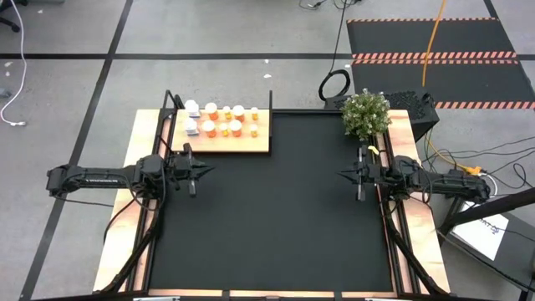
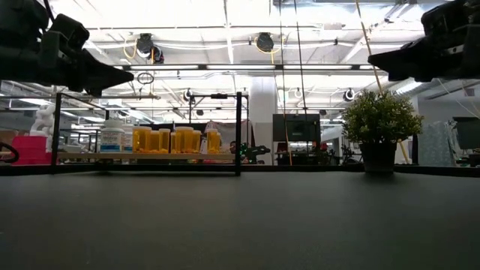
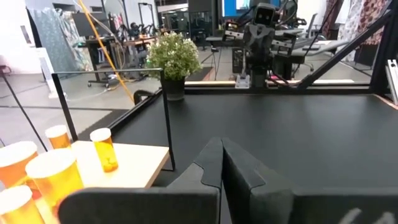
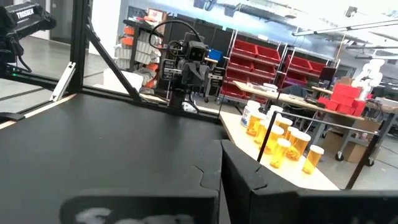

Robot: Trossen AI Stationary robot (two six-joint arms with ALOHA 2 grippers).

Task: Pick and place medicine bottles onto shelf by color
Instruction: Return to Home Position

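- The left gripper hangs over the mat's left edge, its fingers pressed together on nothing. This looks like a parked rest pose, which suits a job with nothing left to fetch.
- The shelf lies just beyond that pincer, toward the table's far edge, and holds the medicine bottles. The white pill bottles stand at its left end and the orange pill bottles in rows to their right, so the colours sit grouped.
- The black mat spreads between both pincers, with no bottle on it.
- The right gripper mirrors the left, closed and empty; a potted plant stands just beyond it.
- All around is grey floor with black tape lines, and a workshop hall under strip lights.
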